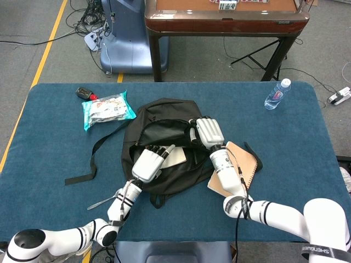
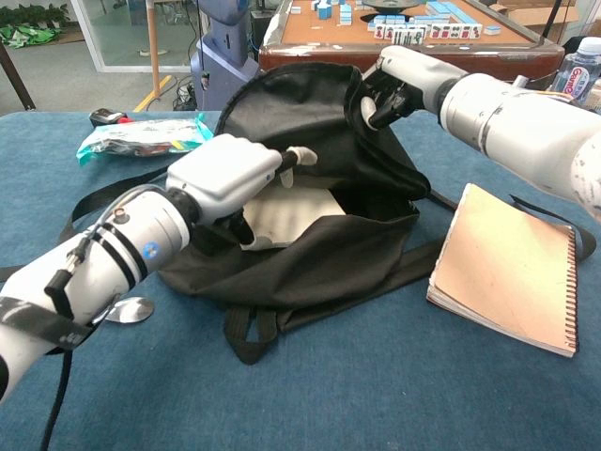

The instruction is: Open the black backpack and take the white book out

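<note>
The black backpack (image 1: 164, 181) (image 2: 310, 263) lies in the middle of the table with its mouth open toward me. Inside it lies the white book (image 1: 176, 156) (image 2: 296, 211). My left hand (image 1: 148, 163) (image 2: 225, 174) reaches into the opening; its fingers are spread just above the book's left part and no grip shows. My right hand (image 1: 209, 131) (image 2: 404, 80) grips the upper edge of the opening and holds it raised.
A brown spiral notebook (image 1: 237, 167) (image 2: 507, 268) lies right of the bag. A spoon (image 1: 103, 200) (image 2: 130, 310) rests near the front left. A snack packet (image 1: 107, 109) (image 2: 141, 136) and a water bottle (image 1: 277, 94) (image 2: 582, 61) sit further back. A loose strap (image 1: 90, 159) trails left.
</note>
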Tool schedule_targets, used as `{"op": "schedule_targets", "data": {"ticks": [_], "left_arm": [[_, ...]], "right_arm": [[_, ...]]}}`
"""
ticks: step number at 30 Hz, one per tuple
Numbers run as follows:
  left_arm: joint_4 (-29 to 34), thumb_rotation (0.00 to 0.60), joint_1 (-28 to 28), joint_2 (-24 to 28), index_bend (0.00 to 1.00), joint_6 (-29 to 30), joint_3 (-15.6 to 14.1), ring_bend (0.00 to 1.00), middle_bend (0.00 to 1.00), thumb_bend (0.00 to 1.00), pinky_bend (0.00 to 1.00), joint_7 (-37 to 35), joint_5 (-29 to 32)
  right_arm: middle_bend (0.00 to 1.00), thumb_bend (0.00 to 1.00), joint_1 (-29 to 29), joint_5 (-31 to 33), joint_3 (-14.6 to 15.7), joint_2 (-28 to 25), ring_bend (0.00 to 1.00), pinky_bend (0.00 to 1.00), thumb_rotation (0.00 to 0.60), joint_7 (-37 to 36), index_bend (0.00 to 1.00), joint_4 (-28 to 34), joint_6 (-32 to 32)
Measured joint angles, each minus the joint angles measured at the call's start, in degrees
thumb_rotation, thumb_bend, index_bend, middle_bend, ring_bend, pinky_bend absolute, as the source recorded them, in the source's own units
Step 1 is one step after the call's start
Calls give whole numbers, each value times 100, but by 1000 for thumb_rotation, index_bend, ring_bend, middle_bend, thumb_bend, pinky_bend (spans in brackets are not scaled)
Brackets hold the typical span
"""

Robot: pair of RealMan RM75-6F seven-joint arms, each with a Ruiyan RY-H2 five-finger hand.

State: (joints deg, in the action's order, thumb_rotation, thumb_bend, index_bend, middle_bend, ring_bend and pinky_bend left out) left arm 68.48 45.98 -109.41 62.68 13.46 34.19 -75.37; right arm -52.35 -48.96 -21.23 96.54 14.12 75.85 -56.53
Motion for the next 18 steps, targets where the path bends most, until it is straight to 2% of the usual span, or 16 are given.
{"op": "schedule_targets", "data": {"ticks": [11,14,18], "left_arm": [[261,600,398,-148,159,-100,724,322,295,184,334,143,718],[404,600,497,-256,158,-116,790,322,295,183,334,231,886],[502,600,555,-426,151,-93,723,322,295,183,334,265,956]], "right_arm": [[463,520,21,15,-24,-13,339,249,600,51,601,39,12],[463,520,28,24,-29,-16,339,249,600,59,601,21,18],[463,520,42,35,-29,-26,339,249,600,71,602,5,22]]}}
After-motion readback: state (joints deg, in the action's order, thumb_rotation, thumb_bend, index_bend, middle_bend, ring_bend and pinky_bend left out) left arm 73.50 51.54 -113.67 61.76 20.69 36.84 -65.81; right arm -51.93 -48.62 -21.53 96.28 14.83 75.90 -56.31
